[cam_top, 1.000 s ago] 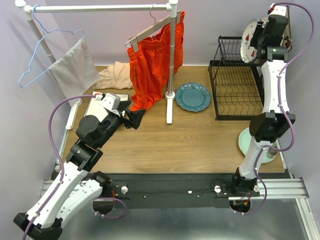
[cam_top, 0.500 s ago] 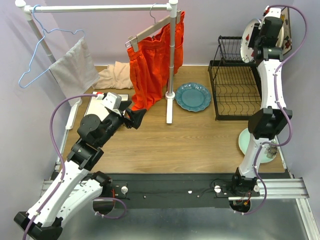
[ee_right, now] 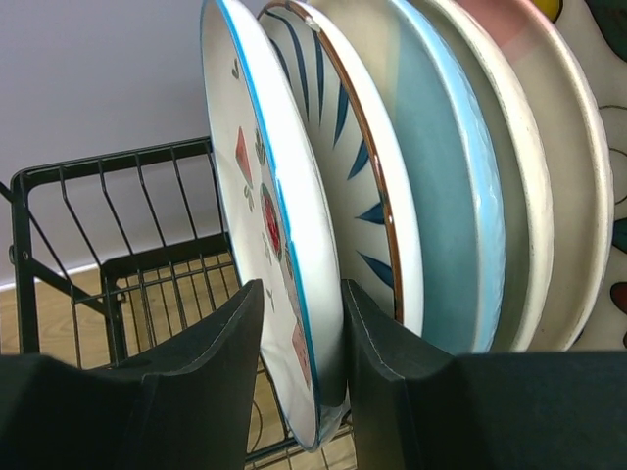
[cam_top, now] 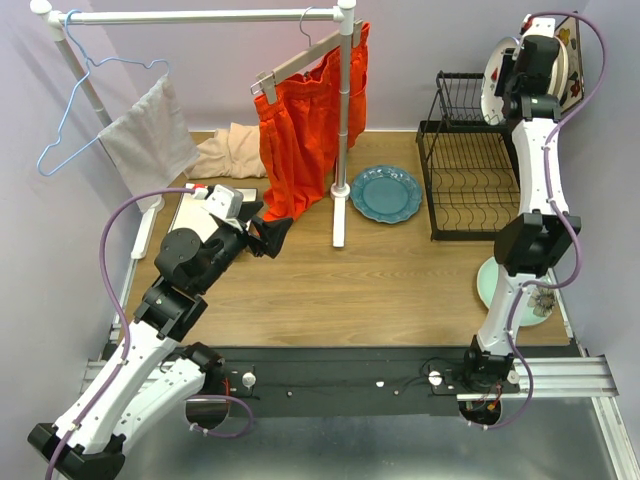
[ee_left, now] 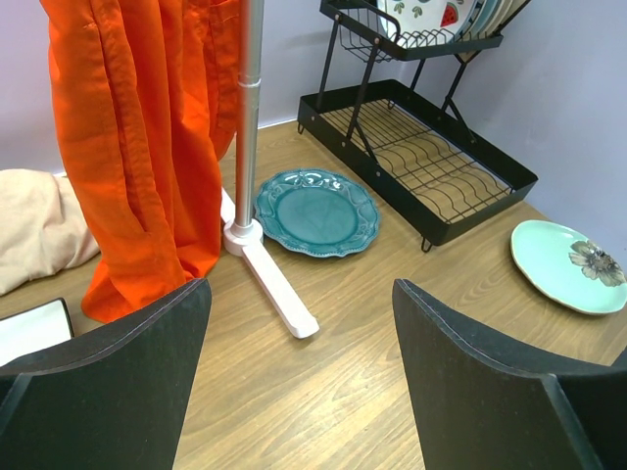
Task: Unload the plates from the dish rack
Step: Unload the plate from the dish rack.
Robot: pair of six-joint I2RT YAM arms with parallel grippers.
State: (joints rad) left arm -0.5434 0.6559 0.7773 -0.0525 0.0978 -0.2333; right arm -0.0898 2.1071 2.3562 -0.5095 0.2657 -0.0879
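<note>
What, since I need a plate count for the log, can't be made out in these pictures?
- Top view: the right arm covers most plates in the black wire dish rack; no count.
- Right wrist view: the frame's right edge cuts the row of plates.
- Right wrist view: whether the right gripper presses the blue-rimmed white round plate between its fingers.
- Top view: the right arm hides much of the pale mint round plate.

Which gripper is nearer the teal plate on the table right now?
Left. The left gripper is left of the teal plate; the right gripper is high on the rack, straddling a racked plate.
</note>
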